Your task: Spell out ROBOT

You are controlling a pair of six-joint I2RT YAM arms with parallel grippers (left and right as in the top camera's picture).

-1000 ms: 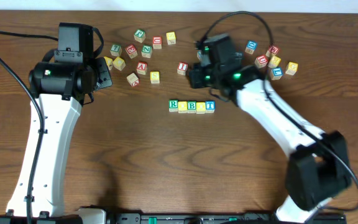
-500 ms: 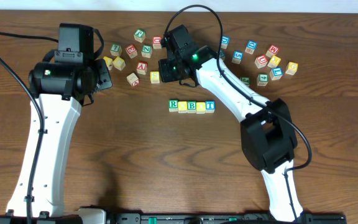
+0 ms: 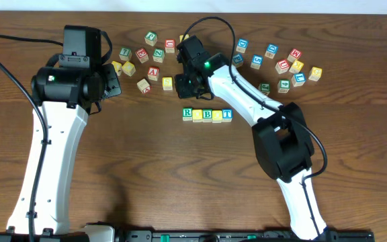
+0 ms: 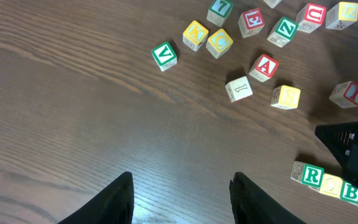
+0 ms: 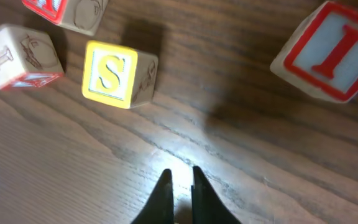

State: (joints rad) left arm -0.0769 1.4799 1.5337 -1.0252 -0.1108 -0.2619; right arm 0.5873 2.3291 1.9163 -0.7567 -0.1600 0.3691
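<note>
The closed pincer (image 5: 179, 178) hovers over the table (image 5: 67, 180) near S cube (image 5: 112, 73) and I cube (image 5: 331, 51).

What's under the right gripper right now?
Bare table only. The right gripper is shut and empty; the S cube and I cube lie apart from it. Overhead, the arm covers that spot.

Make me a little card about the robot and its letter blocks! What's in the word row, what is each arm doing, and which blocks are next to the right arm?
Word row: five cubes side by side: R cube, yellow cube, B cube, second yellow cube, T cube
Yellow faces: too small to read
Left arm: jaws open, empty, over bare table
Right arm: jaws shut, holding nothing
Beside right jaws: S cube on one side, I cube on the other
</note>
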